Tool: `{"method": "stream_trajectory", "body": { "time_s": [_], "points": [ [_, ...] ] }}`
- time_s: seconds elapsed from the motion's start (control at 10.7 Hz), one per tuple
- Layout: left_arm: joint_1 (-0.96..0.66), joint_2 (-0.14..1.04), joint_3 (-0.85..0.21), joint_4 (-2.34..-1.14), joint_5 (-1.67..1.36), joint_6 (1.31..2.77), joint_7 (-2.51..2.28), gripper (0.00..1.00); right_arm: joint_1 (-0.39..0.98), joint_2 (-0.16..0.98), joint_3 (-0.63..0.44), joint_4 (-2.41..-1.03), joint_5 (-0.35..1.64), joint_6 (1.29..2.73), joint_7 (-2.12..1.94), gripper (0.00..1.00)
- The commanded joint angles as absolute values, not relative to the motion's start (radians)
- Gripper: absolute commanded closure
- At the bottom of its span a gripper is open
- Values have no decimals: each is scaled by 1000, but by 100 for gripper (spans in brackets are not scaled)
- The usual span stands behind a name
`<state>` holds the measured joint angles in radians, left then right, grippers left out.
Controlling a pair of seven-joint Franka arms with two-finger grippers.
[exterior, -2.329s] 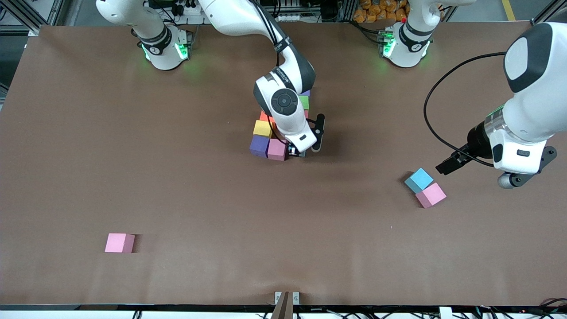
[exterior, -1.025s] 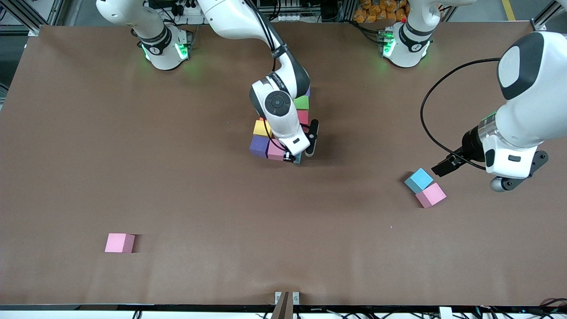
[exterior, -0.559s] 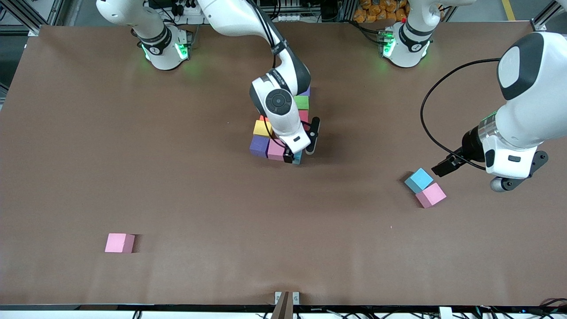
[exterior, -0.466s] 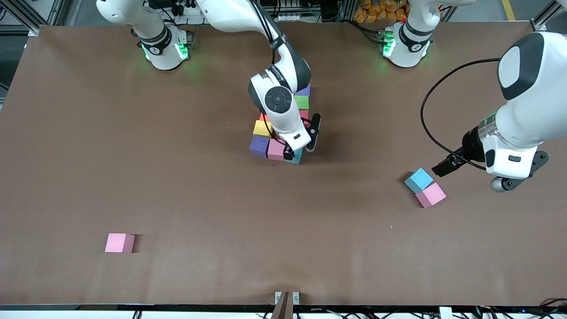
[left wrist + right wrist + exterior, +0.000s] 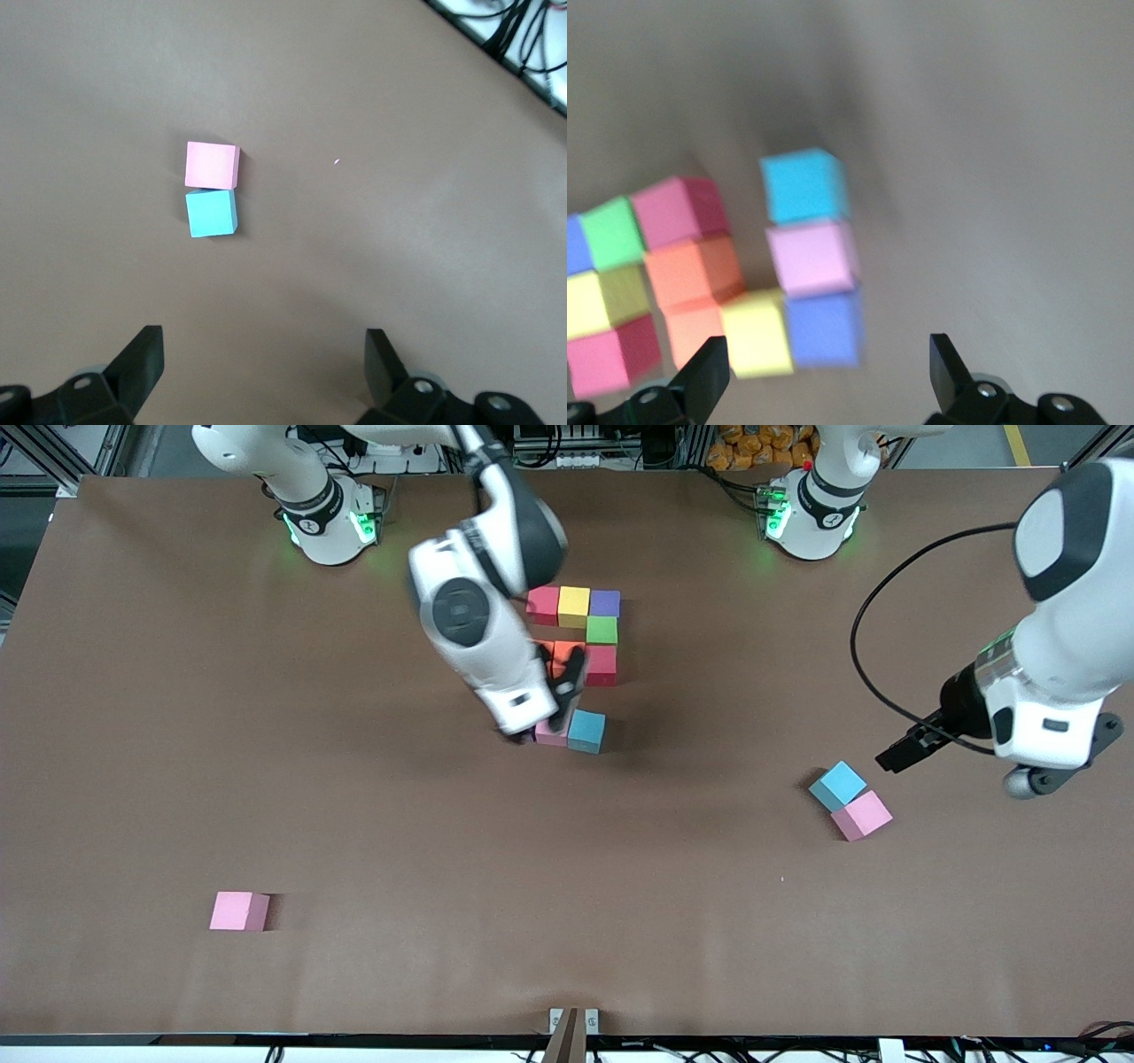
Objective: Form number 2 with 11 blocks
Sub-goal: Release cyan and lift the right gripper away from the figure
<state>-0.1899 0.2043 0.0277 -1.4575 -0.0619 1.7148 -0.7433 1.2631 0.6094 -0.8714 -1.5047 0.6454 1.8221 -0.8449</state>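
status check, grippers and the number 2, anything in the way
Right gripper open, empty, over the number 2; light blue block down in its front row. Left gripper open, waiting above spare blue-and-pink pair. Nothing in the way.

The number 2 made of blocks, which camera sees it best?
The right wrist view: all the number 2 shows there, blurry, with the right gripper open above it. In the front view the right arm hides part of the number 2. The left wrist view misses it, showing only two loose blocks under the open left gripper.
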Motion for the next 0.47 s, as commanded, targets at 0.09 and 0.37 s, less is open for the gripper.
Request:
{"method": "stream_trajectory", "body": {
  "time_s": [0.09, 0.37],
  "points": [
    [-132, 56, 2, -1567, -49, 1703, -570, 0, 1258, 592, -1182, -1529, 641, 1676, -836, 0],
    [-29, 20, -83, -1586, -46, 1585, -353, 0, 1128, 591, -1284, -1482, 594, 1522, -741, 0]
  ]
}}
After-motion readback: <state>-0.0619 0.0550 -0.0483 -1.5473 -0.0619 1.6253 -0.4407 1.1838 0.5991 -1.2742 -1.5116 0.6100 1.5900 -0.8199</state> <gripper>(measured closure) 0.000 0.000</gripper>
